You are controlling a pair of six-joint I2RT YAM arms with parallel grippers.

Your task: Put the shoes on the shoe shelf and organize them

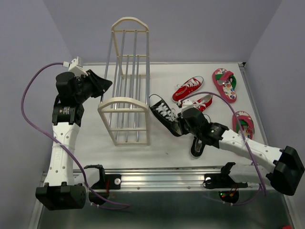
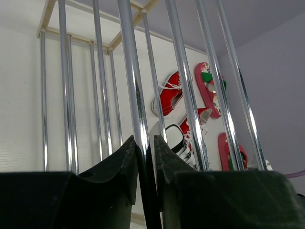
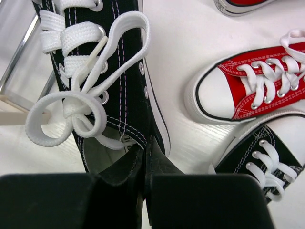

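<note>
Left fingers [image 2: 119, 162] clamped on a rod [image 2: 136, 95] of the shelf [image 1: 125, 107]. Right fingers [image 3: 159, 167] clamped on the black sneaker [image 3: 119, 57] collar (one finger inside). Red sneaker [image 3: 248, 90] sits just right of them on the surface [image 3: 190, 43].

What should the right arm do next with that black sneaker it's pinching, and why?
Probably move the black sneaker, already clear of the table, to the shelf. The right gripper is shut on its collar edge, and the left gripper clamps a rod of the shoe shelf, so the shoe looks ready to carry there.
</note>
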